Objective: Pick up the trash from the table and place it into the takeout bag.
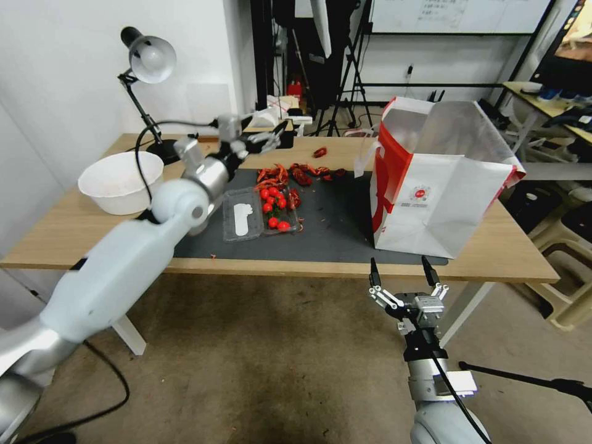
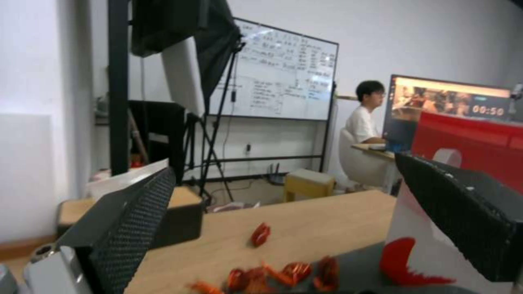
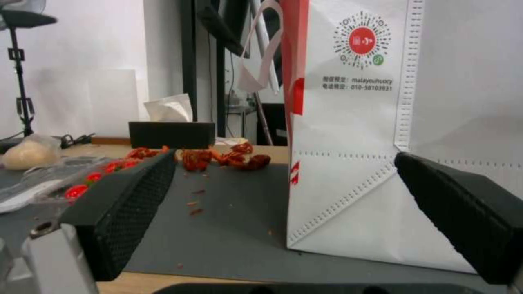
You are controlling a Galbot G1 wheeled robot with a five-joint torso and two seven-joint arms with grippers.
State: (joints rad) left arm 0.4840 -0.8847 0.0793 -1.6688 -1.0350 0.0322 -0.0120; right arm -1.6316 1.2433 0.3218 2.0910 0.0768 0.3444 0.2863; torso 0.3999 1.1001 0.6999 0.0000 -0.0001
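Note:
The takeout bag (image 1: 431,185) stands open on the right of the table (image 1: 512,250), its red side (image 3: 297,81) facing the mat (image 1: 333,228). Red shell scraps (image 1: 296,174) lie strewn on the mat's far part, and one piece (image 2: 260,234) rests on the bare wood. A clear bag with a beige bun (image 3: 27,154) sits at the mat's far left end. My left gripper (image 1: 271,137) hovers open and empty above the scraps at the table's back. In front of the front edge and above table height, before the bag, my right gripper (image 1: 398,262) is open and empty.
A large white bowl (image 1: 120,182) and a desk lamp (image 1: 148,61) stand at the table's left. A clear tray of cherry tomatoes (image 1: 262,213) lies mid-mat. A black tissue box (image 3: 171,134) sits at the back edge. Plastic stools (image 1: 567,246) stand to the right.

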